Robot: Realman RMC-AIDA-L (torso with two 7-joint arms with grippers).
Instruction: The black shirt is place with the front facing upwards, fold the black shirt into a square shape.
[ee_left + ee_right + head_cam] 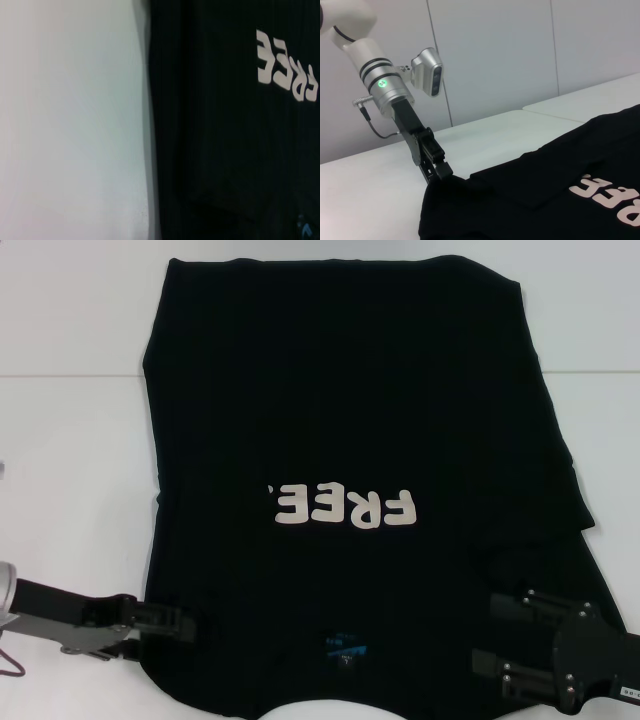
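My left gripper [195, 625] sits at the near left edge of the black shirt [350, 410], reaching in from the left side of the table [70, 470]. From the right wrist cam I see that same gripper [440, 172] with its fingertips down in the cloth at the shirt's corner, fabric bunched and raised around them, but it is open, not closed on the shirt. Its silver wrist section shows a green light, w/ a grey camera unit mounted beside it.

My right gripper [500, 635] is at the near right corner of the shirt, two black fingers [525, 602] lying over the cloth and set apart from each other. No cloth is pinched between them.

The shirt lies spread across the white table, front up, cream-white "FREE!" lettering [340, 505] reading upside down from the head cam. The collar end is nearest the robot, w/ the small blue neck label [345, 648] just above the neck opening, between the two grippers. The hem end lies at the far side. The right side of the shirt flares out wider than the left near the grippers.

The left wrist cam shows only the shirt's edge [152, 150] against bare tabletop, plus part of the lettering [285, 70]. A white wall stands behind the table.
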